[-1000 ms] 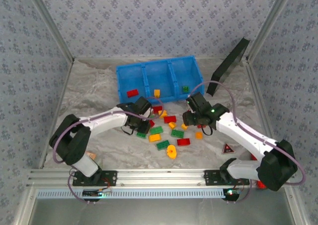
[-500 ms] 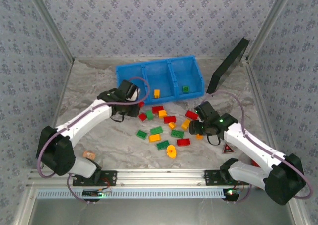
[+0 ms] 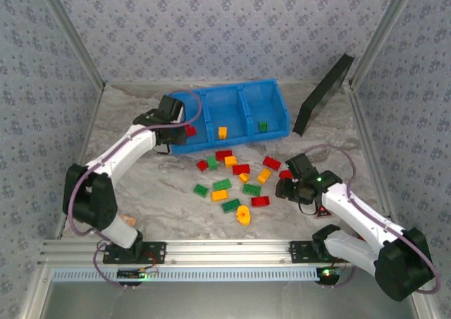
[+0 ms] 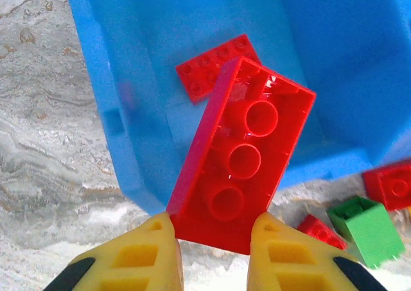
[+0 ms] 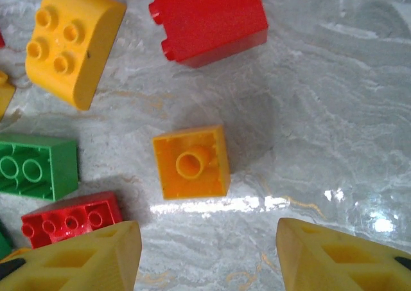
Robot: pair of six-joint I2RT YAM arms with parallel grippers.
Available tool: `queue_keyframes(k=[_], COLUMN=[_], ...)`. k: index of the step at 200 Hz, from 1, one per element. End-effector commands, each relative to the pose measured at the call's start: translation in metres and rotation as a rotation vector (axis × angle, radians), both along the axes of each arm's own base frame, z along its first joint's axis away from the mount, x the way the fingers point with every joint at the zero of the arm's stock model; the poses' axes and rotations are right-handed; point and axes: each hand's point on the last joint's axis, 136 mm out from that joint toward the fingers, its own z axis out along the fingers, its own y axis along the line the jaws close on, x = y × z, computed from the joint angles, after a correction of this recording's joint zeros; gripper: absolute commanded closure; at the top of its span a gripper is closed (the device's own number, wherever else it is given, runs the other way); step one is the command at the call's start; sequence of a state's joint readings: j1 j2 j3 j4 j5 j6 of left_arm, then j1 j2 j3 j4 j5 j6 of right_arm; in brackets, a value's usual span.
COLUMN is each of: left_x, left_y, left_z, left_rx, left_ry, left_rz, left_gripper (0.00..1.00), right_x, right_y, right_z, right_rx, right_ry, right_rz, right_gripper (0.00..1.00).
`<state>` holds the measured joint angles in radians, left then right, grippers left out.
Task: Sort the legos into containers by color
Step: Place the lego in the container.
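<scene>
The long red studded plastic brick (image 4: 244, 156) looks light, rigid and glossy, so I'd expect it to slide in a loose pinch; its flat long sides are the place to take it. The left gripper (image 4: 213, 232) has it just so, with its yellow fingers (image 4: 160, 252) closed on the sides near one end. The hollow underside faces up, and the brick hangs tilted over the left compartment of the bright blue three-compartment plastic bin (image 3: 236, 94). The bin stands toward the far edge of the marbled grey worktop (image 5: 334, 79). A thin red plate (image 4: 215, 66) lies on that compartment's floor below. From above, a small orange brick (image 3: 222, 132) sits in the middle compartment and a small green brick (image 3: 262, 126) in the right one.

The right gripper (image 5: 205, 233) hangs spread wide and empty, touching nothing. It is over a square orange upturned brick (image 5: 191, 162) lying studs down toward the worktop's right edge. That piece is tiny and slick, and I'd judge two opposite flat sides the only sound hold. The other loose legos (image 3: 222, 184) are scattered mid-worktop, on the near side of the bin.
</scene>
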<state>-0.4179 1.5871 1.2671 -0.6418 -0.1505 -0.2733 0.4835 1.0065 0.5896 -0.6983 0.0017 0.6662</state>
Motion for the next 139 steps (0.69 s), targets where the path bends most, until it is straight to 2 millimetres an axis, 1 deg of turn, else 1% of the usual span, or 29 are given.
queue_keyframes(k=[1, 30, 44, 49, 71, 100, 111, 139], left_x=[0.023, 0.036, 0.041, 0.043, 0.049, 0.050, 0.050, 0.049], left_y=[-0.001, -0.010, -0.015, -0.015, -0.018, -0.020, -0.020, -0.019], left_z=[0.008, -0.006, -0.012, -0.015, -0.023, -0.030, -0.031, -0.033], left_rx=[0.003, -0.023, -0.026, -0.024, -0.016, -0.016, -0.014, -0.007], left_ry=[-0.050, -0.021, -0.007, -0.002, 0.020, 0.042, 0.045, 0.054], left_rz=[0.009, 0.000, -0.004, -0.006, -0.008, -0.009, -0.009, -0.010], left_gripper=[0.75, 0.75, 0.75, 0.75, 0.74, 0.69, 0.66, 0.60], right_x=[0.005, 0.012, 0.011, 0.017, 0.020, 0.022, 0.023, 0.025], right_y=[0.002, 0.005, 0.005, 0.008, 0.011, 0.008, 0.008, 0.010], right_z=[-0.007, -0.014, -0.018, -0.017, -0.021, -0.029, -0.032, -0.036], right_rx=[0.008, 0.004, -0.004, 0.007, 0.010, -0.024, -0.040, -0.046], right_ry=[0.006, 0.014, 0.032, 0.014, 0.023, 0.053, 0.059, 0.068], right_rz=[0.001, 0.013, 0.015, 0.016, 0.019, 0.009, 0.041, 0.049], right_gripper=[0.40, 0.39, 0.39, 0.39, 0.39, 0.39, 0.40, 0.41])
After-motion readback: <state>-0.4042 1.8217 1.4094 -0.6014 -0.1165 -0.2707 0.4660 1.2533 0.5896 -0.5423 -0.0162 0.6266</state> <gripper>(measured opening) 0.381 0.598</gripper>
